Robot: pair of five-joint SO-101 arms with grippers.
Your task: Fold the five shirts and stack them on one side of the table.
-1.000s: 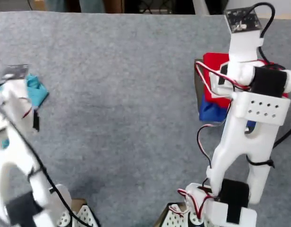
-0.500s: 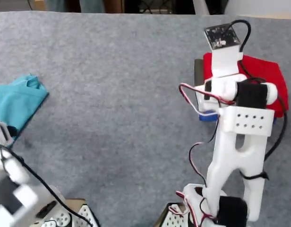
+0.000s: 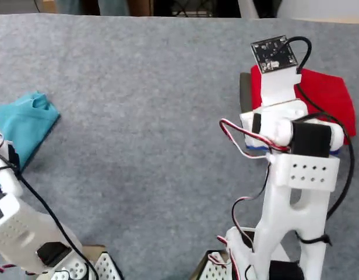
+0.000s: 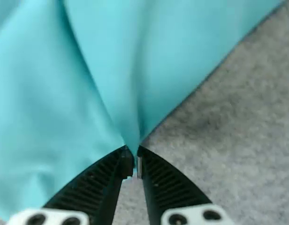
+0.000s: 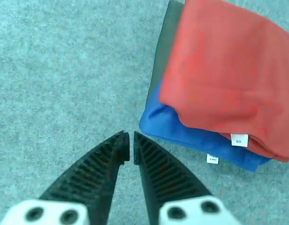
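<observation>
A teal shirt point(image 3: 22, 125) lies crumpled at the table's left edge. In the left wrist view my left gripper point(image 4: 133, 161) is shut on a fold of the teal shirt point(image 4: 88, 70), low over the grey cloth. At the right lies a stack: a red shirt point(image 5: 229, 70) on top, a blue shirt point(image 5: 182, 129) under it, and a dark grey shirt point(image 5: 164, 51) at the bottom. My right gripper point(image 5: 131, 140) is shut with nothing in it, just beside the stack's near corner. From above, the right arm point(image 3: 296, 169) covers part of the red shirt point(image 3: 325, 96).
The grey table cloth point(image 3: 144, 105) stretches between the teal shirt and the stack. The left arm point(image 3: 16, 216) stands at the front left corner. Both arm bases sit along the front edge.
The left arm has come off the top of the teal shirt and dropped toward the front left, leaving the shirt in sight. The right arm shifted slightly left over the stack.
</observation>
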